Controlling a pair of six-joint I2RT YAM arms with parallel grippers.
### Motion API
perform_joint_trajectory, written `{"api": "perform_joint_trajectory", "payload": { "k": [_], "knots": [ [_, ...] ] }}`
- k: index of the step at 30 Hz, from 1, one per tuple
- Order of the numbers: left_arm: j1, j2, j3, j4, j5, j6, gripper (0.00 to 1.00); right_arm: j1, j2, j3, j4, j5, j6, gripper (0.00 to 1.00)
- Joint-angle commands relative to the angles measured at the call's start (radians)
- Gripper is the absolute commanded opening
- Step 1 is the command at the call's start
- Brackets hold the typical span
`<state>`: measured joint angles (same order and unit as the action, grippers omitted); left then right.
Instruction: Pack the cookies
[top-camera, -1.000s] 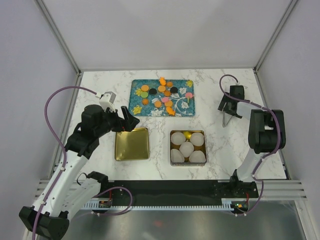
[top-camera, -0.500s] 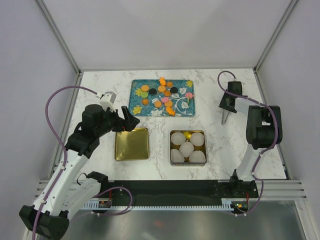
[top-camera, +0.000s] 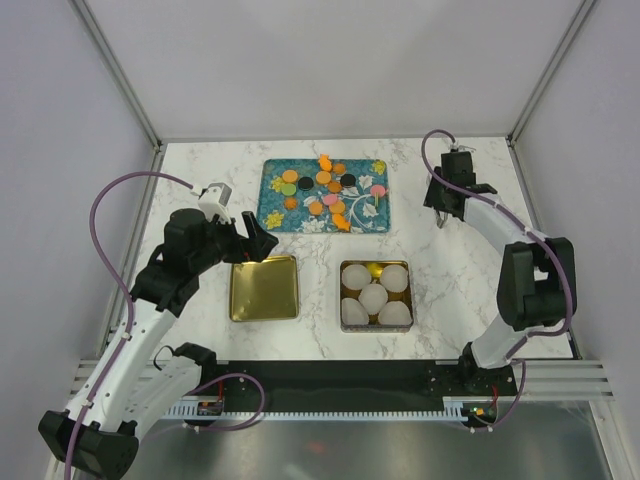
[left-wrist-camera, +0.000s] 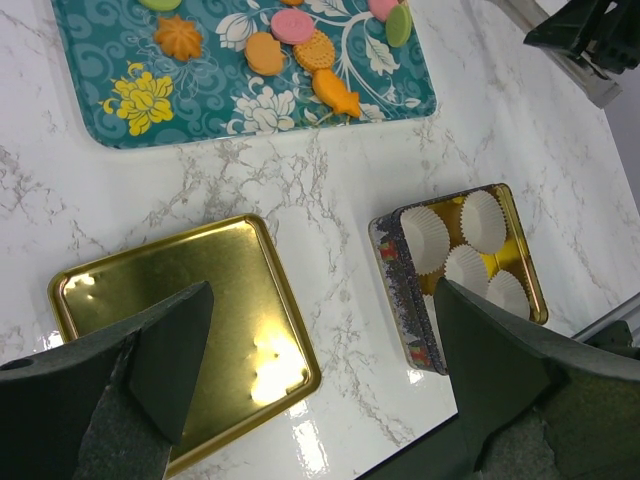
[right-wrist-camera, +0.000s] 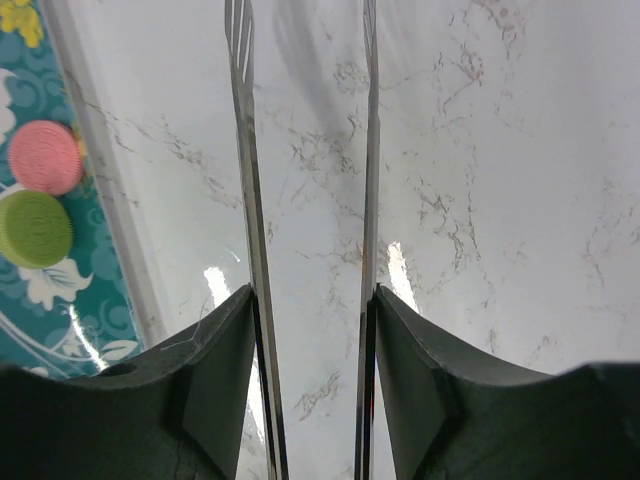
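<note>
The cookies (top-camera: 323, 186) are seen as small flat discs in orange, green, pink and black, with a few orange fish shapes among them. All are spread loosely on the teal tray (top-camera: 272, 212) at the far middle, mostly lying flat. One fish (top-camera: 325, 160) is found at the far edge, and another at the near edge. A pink disc (right-wrist-camera: 45, 157) and a green disc (right-wrist-camera: 35, 228) lie side by side near the tray's right edge.

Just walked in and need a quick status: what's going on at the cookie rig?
The right gripper is closed on a pair of metal tongs, over bare marble beside the teal tray. The left gripper hangs open above the empty gold lid, holding nothing. The cookies all lie on the tray. The tin holds only white paper cups, so nothing is packed yet.
</note>
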<state>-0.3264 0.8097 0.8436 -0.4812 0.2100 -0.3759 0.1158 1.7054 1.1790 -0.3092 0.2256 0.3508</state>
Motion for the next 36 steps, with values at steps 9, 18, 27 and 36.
{"api": "perform_joint_trajectory", "payload": {
  "k": [9, 18, 27, 36],
  "knots": [
    [0.003, -0.004, -0.001, 0.009, -0.027, 0.022, 1.0, 0.128, -0.222, 0.037, -0.126, -0.032, -0.006, 0.54],
    [0.003, -0.006, -0.001, 0.009, -0.018, 0.022, 1.0, 0.292, -0.239, 0.085, -0.199, -0.014, -0.032, 0.48],
    [0.003, -0.009, -0.003, 0.007, -0.023, 0.023, 1.0, 0.384, -0.145, 0.131, -0.228, 0.037, -0.042, 0.44],
    [0.003, -0.004, -0.003, 0.007, -0.018, 0.023, 1.0, 0.409, -0.063, 0.154, -0.229, 0.109, -0.049, 0.43]
  ]
}}
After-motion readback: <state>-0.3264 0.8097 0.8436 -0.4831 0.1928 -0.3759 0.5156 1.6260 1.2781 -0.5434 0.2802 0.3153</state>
